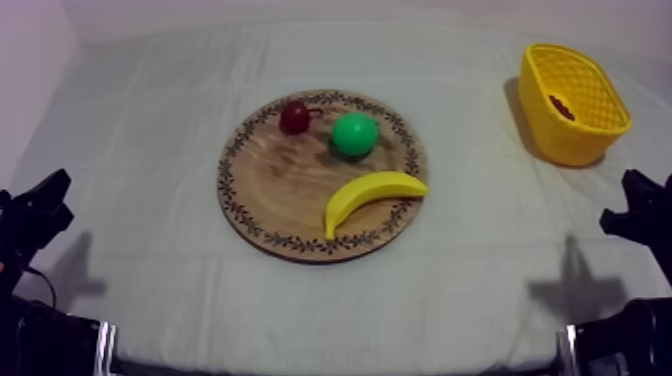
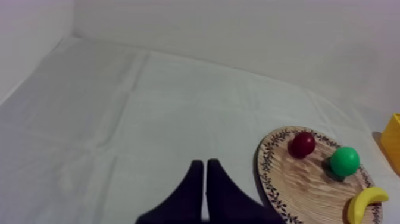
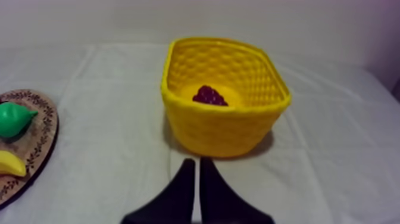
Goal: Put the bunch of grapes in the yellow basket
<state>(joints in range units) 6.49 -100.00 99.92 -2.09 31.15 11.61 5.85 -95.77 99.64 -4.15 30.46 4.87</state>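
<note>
The dark purple bunch of grapes [image 3: 209, 95] lies inside the yellow basket [image 3: 221, 128], which stands at the table's far right [image 1: 573, 140]; a bit of the grapes [image 1: 561, 105] shows over its rim. The round wooden board [image 1: 290, 200] sits mid-table with a small red fruit [image 1: 294, 117], a green pear [image 1: 354, 134] and a banana [image 1: 370, 196] on it. My left gripper [image 2: 205, 170] is shut on nothing, over bare cloth left of the board [image 2: 297, 179]. My right gripper [image 3: 196, 167] is shut too, just in front of the basket. Both arms are at the table's sides [image 1: 35, 215] [image 1: 640, 215].
The grey-white cloth [image 1: 150, 120] runs to a pale back wall and a wall at the left. In the right wrist view the board's edge [image 3: 41, 140] with the pear [image 3: 15, 117] and the banana's tip [image 3: 11, 164] lies left of the basket.
</note>
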